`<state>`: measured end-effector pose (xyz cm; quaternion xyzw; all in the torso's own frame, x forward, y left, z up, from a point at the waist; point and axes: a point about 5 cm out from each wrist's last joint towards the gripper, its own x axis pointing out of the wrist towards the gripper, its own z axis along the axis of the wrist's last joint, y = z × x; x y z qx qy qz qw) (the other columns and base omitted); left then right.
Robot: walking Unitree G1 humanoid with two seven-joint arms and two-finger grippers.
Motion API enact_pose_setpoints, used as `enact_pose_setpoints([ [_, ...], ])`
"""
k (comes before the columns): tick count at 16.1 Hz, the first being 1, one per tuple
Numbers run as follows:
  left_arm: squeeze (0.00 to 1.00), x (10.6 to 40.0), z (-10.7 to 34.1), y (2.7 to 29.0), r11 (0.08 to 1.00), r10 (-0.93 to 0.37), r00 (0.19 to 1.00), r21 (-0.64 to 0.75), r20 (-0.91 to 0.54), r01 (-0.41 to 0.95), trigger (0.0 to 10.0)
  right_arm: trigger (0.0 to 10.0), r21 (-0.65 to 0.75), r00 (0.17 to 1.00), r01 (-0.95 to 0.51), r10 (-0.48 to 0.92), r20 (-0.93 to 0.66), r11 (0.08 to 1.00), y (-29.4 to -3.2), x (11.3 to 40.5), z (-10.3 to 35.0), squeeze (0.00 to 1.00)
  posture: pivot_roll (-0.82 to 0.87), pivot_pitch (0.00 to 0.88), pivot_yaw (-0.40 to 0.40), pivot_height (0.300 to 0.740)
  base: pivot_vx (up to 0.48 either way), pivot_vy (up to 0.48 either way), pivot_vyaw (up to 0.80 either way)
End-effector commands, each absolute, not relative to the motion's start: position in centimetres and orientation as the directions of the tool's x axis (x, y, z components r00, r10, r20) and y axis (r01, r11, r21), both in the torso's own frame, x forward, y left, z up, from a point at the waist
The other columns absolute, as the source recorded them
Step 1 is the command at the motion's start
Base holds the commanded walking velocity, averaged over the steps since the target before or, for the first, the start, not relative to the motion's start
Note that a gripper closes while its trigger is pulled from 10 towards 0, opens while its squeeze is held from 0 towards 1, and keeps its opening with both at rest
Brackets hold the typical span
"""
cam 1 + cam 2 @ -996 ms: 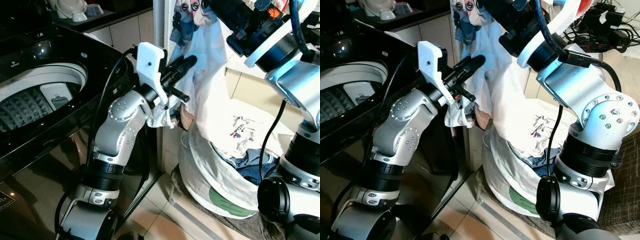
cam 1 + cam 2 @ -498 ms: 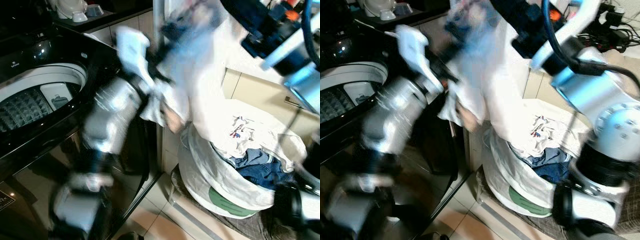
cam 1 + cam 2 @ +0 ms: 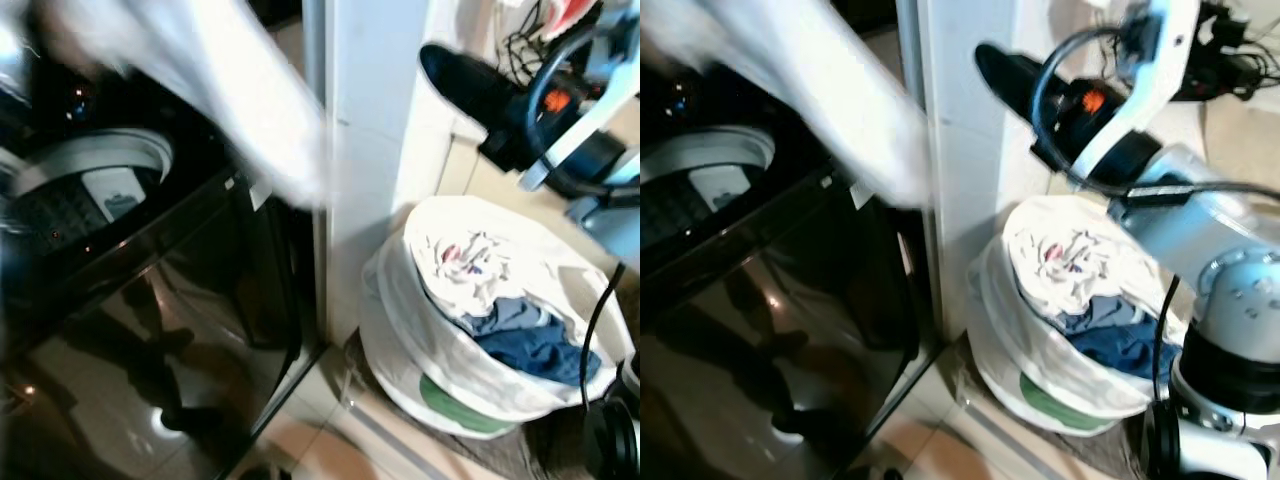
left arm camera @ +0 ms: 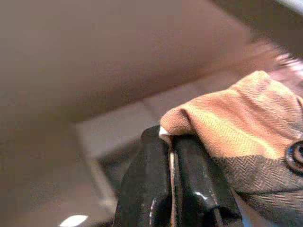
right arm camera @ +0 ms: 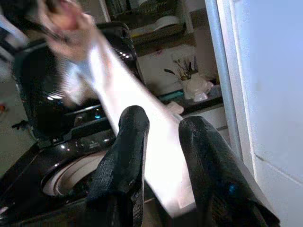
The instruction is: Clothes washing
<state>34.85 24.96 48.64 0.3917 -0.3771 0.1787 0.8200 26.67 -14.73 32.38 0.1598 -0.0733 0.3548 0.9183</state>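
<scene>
Closest to us, our left gripper (image 4: 171,182) is clamped on a fold of cloth (image 4: 236,127), tan and grey herringbone weave with a dark button at its edge. Our right gripper (image 5: 161,142) hangs with fingers parted and nothing between them. Beyond those fingers a white garment (image 3: 230,90) streaks (badly blurred) over the washer (image 3: 150,260), whose drum (image 3: 85,180) lies below it. Under the right arm sits the basket (image 3: 420,340) of clothes.

A blurred white garment (image 3: 240,100) sweeps across above the washer opening (image 3: 90,185) — the basket (image 3: 400,340), right, lies open above.
</scene>
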Motion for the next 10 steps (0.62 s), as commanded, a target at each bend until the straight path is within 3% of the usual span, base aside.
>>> enact_pose_setpoints([
  [1, 0.0, 34.6, 49.6, 24.9, 0.54, -0.013, 0.631, 0.537, 0.775, -0.648, 0.0, 10.0, 0.214, 0.735, -0.677, 0.629, 0.254, 0.704, -14.6, 26.3, 32.5, 0.0, -0.1, 0.0, 0.098, 0.74, 0.0, 0.0, 0.0],
  [2, 0.0, 34.6, 49.6, 24.9, 0.517, -0.017, 0.631, 0.547, 0.776, -0.659, 0.0, 10.0, 0.214, 0.738, -0.674, 0.626, 0.253, 0.708, -14.5, 26.3, 32.3, 0.0, -0.1, 0.0, 0.098, 0.74, 0.0, 0.0, 0.0],
  [5, 0.0, 38.7, 43.6, 25.0, 0.486, 0.022, 0.883, 0.767, 0.47, -0.42, 0.0, 10.0, 0.188, 0.74, -0.673, 0.646, 0.187, 0.716, -13.1, 26.6, 30.7, 0.0, -0.1, 0.0, 0.098, 0.74, 0.0, 0.0, 0.0],
  [6, 0.0, 39.0, 42.8, 25.1, 0.491, 0.034, 0.9, 0.777, 0.435, -0.394, 0.0, 10.0, 0.182, 0.738, -0.675, 0.652, 0.176, 0.715, -12.8, 26.6, 30.5, 0.0, -0.1, 0.0, 0.098, 0.74, 0.0, 0.0, 0.0],
  [7, 0.0, 39.9, 40.1, 25.5, 0.541, 0.065, 0.955, 0.794, 0.288, -0.277, 10.0, 10.0, 0.175, 0.73, -0.683, 0.667, 0.147, 0.709, -12.3, 26.5, 29.9, 0.0, -0.1, 0.0, 0.098, 0.74, 0.0, 0.0, 0.0],
  [8, 0.0, 40.5, 37.2, 26.0, 0.607, 0.092, 0.989, 0.781, 0.113, -0.145, 10.0, 10.0, 0.166, 0.724, -0.689, 0.681, 0.113, 0.705, -11.8, 26.4, 29.3, 0.0, -0.1, 0.0, 0.098, 0.74, 0.0, 0.0, 0.0],
  [9, 0.0, 40.7, 36.2, 26.2, 0.628, 0.093, 0.994, 0.772, 0.054, -0.1, 10.0, 10.0, 0.162, 0.722, -0.691, 0.685, 0.102, 0.704, -11.7, 26.4, 29.1, 0.0, -0.1, 0.0, 0.098, 0.74, 0.0, 0.0, 0.0],
  [10, 1.0, 40.6, 34.3, 26.9, 0.622, 0.108, 0.99, 0.783, -0.091, 0.004, 10.0, 10.0, 0.137, 0.701, -0.71, 0.713, 0.035, 0.691, -11.2, 26.1, 28.1, 0.0, -0.11, 0.0, 0.1, 0.74, 0.0, 0.0, 0.0],
])
